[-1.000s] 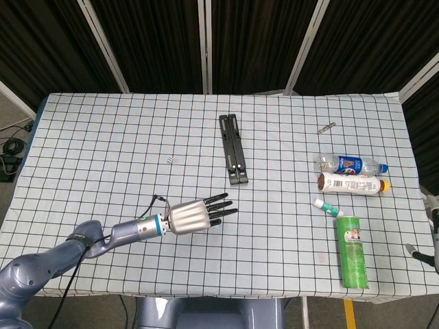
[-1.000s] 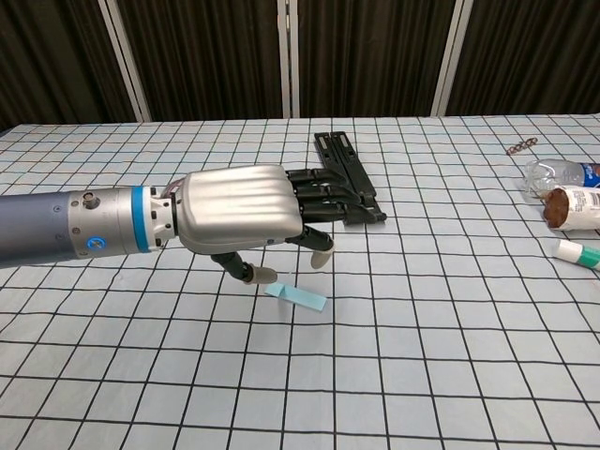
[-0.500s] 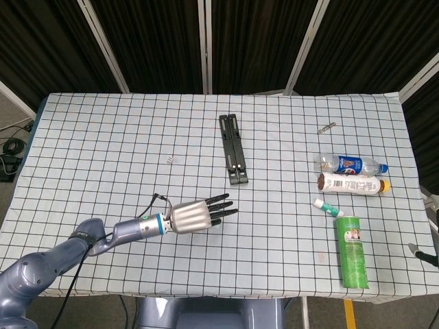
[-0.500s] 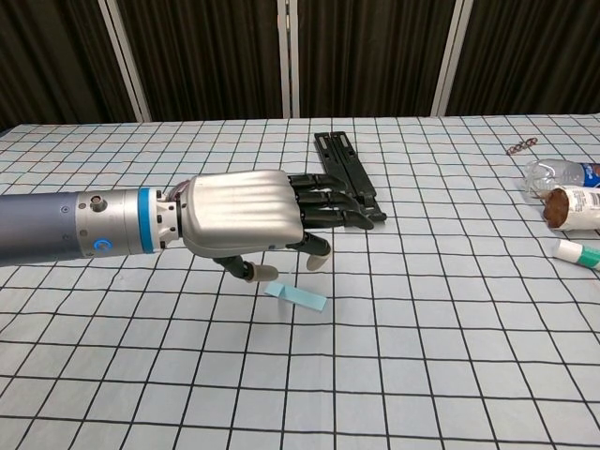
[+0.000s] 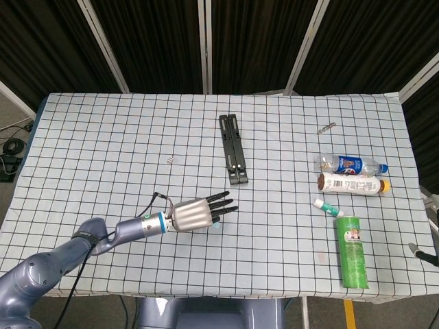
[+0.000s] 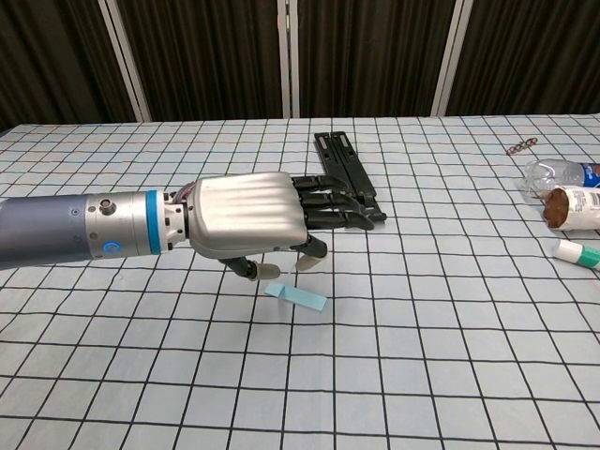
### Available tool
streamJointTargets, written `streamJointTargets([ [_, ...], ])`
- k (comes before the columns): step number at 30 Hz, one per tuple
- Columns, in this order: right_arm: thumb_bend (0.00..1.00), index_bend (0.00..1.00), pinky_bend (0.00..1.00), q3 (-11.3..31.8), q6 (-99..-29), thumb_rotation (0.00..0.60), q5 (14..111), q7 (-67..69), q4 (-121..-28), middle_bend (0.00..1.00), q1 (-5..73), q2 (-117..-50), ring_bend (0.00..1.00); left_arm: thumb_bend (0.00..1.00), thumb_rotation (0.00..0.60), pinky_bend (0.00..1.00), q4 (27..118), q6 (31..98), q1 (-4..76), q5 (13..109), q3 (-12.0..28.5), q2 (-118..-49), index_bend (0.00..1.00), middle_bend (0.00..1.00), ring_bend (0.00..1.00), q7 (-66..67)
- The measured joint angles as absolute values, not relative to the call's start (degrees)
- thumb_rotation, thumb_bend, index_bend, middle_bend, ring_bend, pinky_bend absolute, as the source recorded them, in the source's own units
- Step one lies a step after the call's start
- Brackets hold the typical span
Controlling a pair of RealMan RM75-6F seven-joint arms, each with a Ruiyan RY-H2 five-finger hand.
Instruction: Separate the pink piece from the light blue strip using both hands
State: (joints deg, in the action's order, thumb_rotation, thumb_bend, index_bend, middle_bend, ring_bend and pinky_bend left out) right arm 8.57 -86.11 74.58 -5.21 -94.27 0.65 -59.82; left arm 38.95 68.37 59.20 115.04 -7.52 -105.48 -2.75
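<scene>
Nearest the robot, the light blue strip (image 6: 296, 296) lies flat on the checked tablecloth (image 6: 450, 375), just in front of and below the left hand (image 6: 251, 225). No pink piece shows on it from either view; it may sit on the end hidden under the hand, but that cannot be told. The strip looks thin, light and flexible, so it would likely slide on the cloth or bend if pushed. A sound hold would pin one end flat and pinch the other part at its free edge rather than scooping from above.

That left hand hovers palm down over the strip, holding nothing, its fingers (image 6: 330, 206) stretched forward and the thumb hanging beneath, close to the strip's near end but apparently not touching. The right hand partly appears at the right edge of the head view.

Further back lies a black folding stand (image 5: 232, 149). Off to the right, well apart, are a green canister (image 5: 353, 250), a small white tube (image 5: 328, 207) and two bottles (image 5: 352, 174) lying side by side.
</scene>
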Motion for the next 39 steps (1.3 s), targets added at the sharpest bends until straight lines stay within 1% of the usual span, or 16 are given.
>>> streamJointTargets([
  [7, 0.0, 0.0, 0.0, 8.6, -86.23, 0.6, 74.61, -4.85, -94.35, 0.0, 0.57, -59.65, 0.0, 0.35, 0.6, 0.0, 38.49, 68.46, 59.5, 114.42, -8.28, -106.32, 0.54, 0.0, 0.0, -2.43],
  [13, 0.0, 0.0, 0.0, 8.62, -86.23, 0.6, 74.56, -4.67, -94.34, 0.0, 0.55, -59.55, 0.0, 0.41, 0.6, 0.0, 38.36, 68.53, 59.69, 113.93, -8.73, -106.7, 0.6, 0.0, 0.0, -1.85],
  [18, 0.0, 0.0, 0.0, 8.61, -86.2, 0.6, 74.6, -4.47, -94.41, 0.0, 0.54, -59.43, 0.0, 0.45, 0.6, 0.0, 38.33, 68.36, 59.9, 113.36, -9.11, -106.86, 0.61, 0.0, 0.0, -1.49],
  [21, 0.0, 0.0, 0.0, 8.57, -86.15, 0.6, 74.65, -4.36, -94.45, 0.0, 0.55, -59.38, 0.0, 0.45, 0.6, 0.0, 38.41, 68.42, 59.94, 112.98, -9.21, -106.83, 0.66, 0.0, 0.0, -1.35],
  [25, 0.0, 0.0, 0.0, 8.5, -86.09, 0.6, 74.69, -4.37, -94.43, 0.0, 0.56, -59.42, 0.0, 0.45, 0.6, 0.0, 38.61, 68.82, 59.83, 112.44, -9.16, -106.7, 0.77, 0.0, 0.0, -1.29],
  [31, 0.0, 0.0, 0.0, 8.1, -84.88, 0.6, 74.98, -4.3, -94.32, 0.0, 1.06, -59.97, 0.0, 0.49, 0.6, 0.0, 40.57, 70.02, 59.46, 110.27, -7.45, -105.67, 0.87, 0.0, 0.0, -1.36],
  [35, 0.0, 0.0, 0.0, 7.98, -82.43, 0.6, 76.04, -2.2, -94.46, 0.0, 2.5, -60.19, 0.0, 0.52, 0.6, 0.0, 45.06, 69.61, 59.66, 107.84, -5.07, -103.71, 0.88, 0.0, 0.0, -0.48],
  [39, 0.0, 0.07, 0.0, 8.37, -79.35, 0.6, 78.04, 0.96, -94.71, 0.0, 5.18, -60.14, 0.0, 0.52, 0.6, 0.0, 51.4, 67.29, 60.01, 104.52, -2.36, -101.17, 0.89, 0.0, 0.0, 1.72],
])
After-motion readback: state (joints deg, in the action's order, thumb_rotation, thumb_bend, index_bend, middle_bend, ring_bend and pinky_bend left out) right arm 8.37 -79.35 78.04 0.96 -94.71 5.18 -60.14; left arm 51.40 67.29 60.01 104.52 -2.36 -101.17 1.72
